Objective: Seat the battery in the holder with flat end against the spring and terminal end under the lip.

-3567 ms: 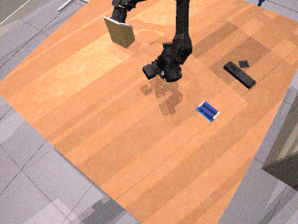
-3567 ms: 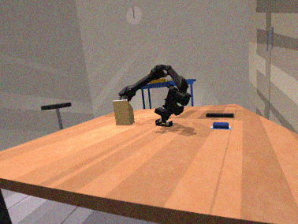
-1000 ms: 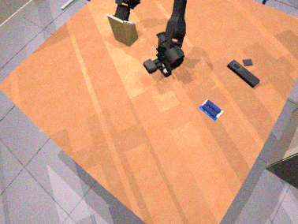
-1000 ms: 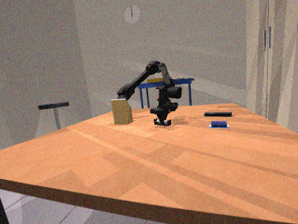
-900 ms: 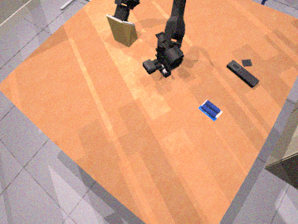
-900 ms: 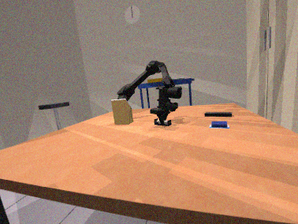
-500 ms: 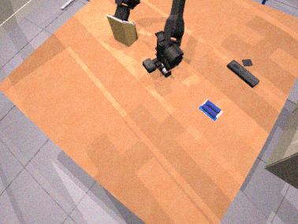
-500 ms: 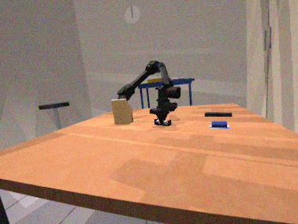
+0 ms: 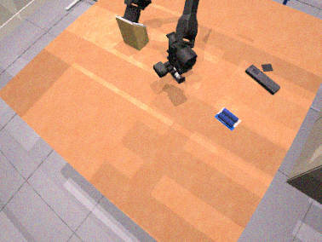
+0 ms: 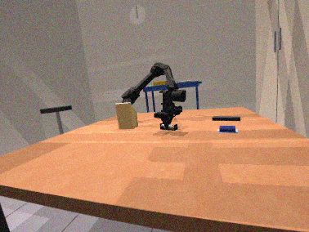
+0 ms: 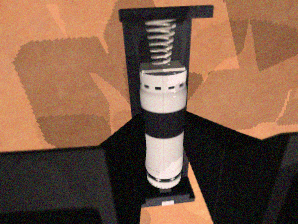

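End effector [image 11: 162, 132] clamped on the battery [image 11: 161, 131], held over the holder [image 11: 156, 60]. Battery's long axis runs 12-to-6 along the channel, spring [image 11: 161, 41] at 12, bare beyond the battery end; lip end at 6. Not seated yet, I reckon.

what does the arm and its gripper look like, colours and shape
The arm is matte black all over, built of slim links with chunky rounded joint housings. The gripper is black and blocky, with a small pale patch near its tip. In the wrist view its fingers are broad, plain black slabs. No cables or markings can be made out.
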Tool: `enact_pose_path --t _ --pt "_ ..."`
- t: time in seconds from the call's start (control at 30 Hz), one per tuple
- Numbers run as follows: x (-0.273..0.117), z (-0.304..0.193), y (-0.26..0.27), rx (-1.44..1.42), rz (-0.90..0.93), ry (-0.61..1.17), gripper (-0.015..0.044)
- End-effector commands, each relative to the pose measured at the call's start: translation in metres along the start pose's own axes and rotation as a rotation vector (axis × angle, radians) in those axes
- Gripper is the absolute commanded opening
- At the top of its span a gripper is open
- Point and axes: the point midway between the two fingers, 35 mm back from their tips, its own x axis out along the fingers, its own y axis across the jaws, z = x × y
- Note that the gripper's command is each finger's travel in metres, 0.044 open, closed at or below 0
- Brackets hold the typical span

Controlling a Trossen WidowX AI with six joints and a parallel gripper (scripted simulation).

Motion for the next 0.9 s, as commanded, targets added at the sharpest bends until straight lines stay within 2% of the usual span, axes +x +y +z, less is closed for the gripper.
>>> enact_pose_path --t 0.0,0.6,0.73,0.87 --pt "0.0002 -0.0015 0.0005 0.003 0.001 0.000 0.0074" --pt "0.0003 -0.0016 0.0004 0.003 0.000 -0.006 0.0074" --pt "0.0003 -0.0016 0.0004 0.003 0.000 -0.006 0.0176" --pt "-0.0026 -0.0017 0.0003 0.002 0.000 -0.006 0.0176"
